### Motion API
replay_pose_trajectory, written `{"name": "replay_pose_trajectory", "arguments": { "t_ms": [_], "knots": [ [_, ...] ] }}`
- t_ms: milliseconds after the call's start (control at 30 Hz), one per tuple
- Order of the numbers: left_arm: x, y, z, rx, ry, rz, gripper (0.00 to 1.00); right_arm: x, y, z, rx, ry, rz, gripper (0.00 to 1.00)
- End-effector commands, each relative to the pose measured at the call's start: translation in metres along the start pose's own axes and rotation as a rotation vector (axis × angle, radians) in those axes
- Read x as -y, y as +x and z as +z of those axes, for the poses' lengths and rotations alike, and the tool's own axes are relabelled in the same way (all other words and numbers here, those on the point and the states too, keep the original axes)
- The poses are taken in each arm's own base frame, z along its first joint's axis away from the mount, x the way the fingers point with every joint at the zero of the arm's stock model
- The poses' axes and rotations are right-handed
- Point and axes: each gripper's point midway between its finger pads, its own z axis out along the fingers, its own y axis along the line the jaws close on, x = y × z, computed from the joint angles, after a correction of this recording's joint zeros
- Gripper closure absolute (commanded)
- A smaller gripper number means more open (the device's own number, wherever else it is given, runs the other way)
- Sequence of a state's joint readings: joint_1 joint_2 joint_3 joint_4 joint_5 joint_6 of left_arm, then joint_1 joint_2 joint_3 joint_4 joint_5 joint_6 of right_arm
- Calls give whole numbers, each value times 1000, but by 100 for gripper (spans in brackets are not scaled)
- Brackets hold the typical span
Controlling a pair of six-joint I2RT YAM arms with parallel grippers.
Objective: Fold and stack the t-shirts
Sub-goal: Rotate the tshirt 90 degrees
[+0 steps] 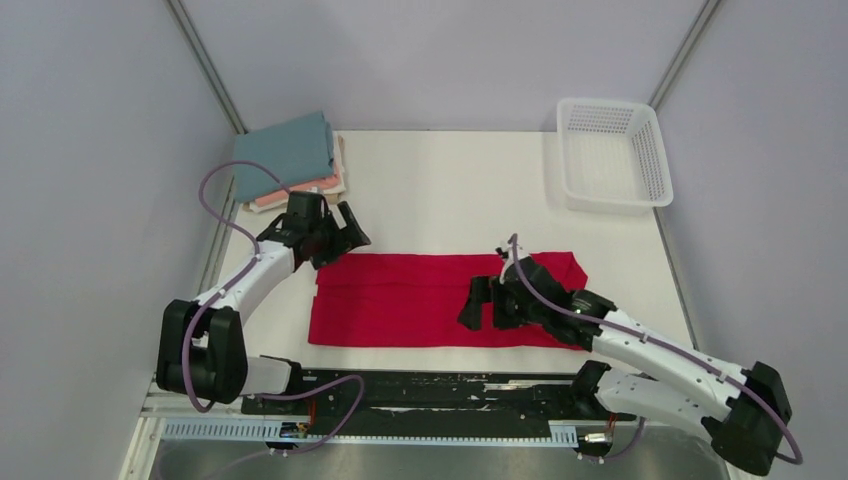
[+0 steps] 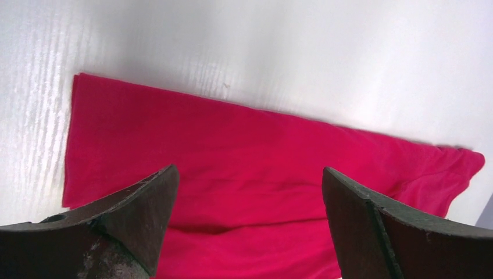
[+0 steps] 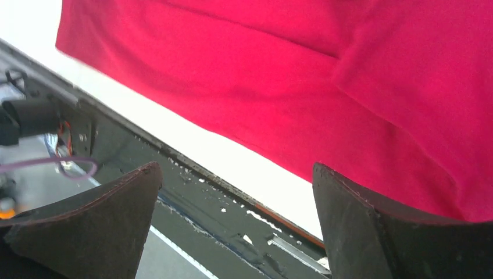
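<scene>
Top external view: the red t-shirt (image 1: 400, 300) is spread flat in the middle of the counter (image 1: 450, 190). The left hand (image 1: 340, 243) is held wide open over its far left corner, with nothing gripped. The right hand (image 1: 482, 312) is held wide open over its right part, empty too. Folded t-shirts (image 1: 285, 155) are stacked far left.

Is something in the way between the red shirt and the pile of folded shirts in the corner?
Only the robot's own open left gripper hangs between the flat crimson-red cloth t-shirt and the teal-topped stack of folded shirts. Nothing else visible lies between them.
</scene>
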State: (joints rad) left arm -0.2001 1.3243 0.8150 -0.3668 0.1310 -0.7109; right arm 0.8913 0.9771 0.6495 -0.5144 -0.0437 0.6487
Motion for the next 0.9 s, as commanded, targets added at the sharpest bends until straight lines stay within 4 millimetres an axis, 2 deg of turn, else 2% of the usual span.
{"name": "replay_pose_trajectory", "arguments": {
  "t_ms": [0,100,200,300,400,500,533,567,600,633,667,700,733,767,800,833,867],
  "knots": [
    [34,-10,-1,-10,120,51,0,53,6,-6,78,200,299,0],
    [50,6,5,-61,147,117,0,88,27,0,37,274,456,0],
    [57,28,19,-134,179,142,0,116,33,4,44,337,557,0],
    [46,53,35,-206,165,127,0,134,19,11,84,359,543,0],
    [30,68,45,-243,119,96,0,147,-7,24,122,376,504,0],
    [19,84,45,-273,97,50,0,168,-44,39,157,435,472,0],
    [11,89,44,-278,70,38,0,173,-60,46,161,441,441,0],
    [12,89,39,-262,49,-3,0,177,-78,54,172,441,412,0],
    [0,93,36,-248,-18,-26,0,180,-99,62,184,440,371,0],
    [9,94,27,-229,-10,-47,0,183,-119,72,182,436,331,0],
    [10,104,23,-227,-28,-32,0,185,-137,82,173,433,299,0],
    [15,100,17,-185,-25,-50,0,186,-158,93,177,424,273,0],
    [20,111,14,-189,-17,-30,0,188,-176,106,174,413,241,0],
    [26,108,10,-156,-8,-55,0,184,-195,121,164,366,207,0],
    [31,115,8,-162,6,-64,0,185,-210,136,150,342,188,0],
    [39,114,7,-148,35,-72,0,182,-236,150,162,298,155,0],
    [42,120,7,-158,44,-89,0,182,-252,163,159,266,125,0]
  ]
}}
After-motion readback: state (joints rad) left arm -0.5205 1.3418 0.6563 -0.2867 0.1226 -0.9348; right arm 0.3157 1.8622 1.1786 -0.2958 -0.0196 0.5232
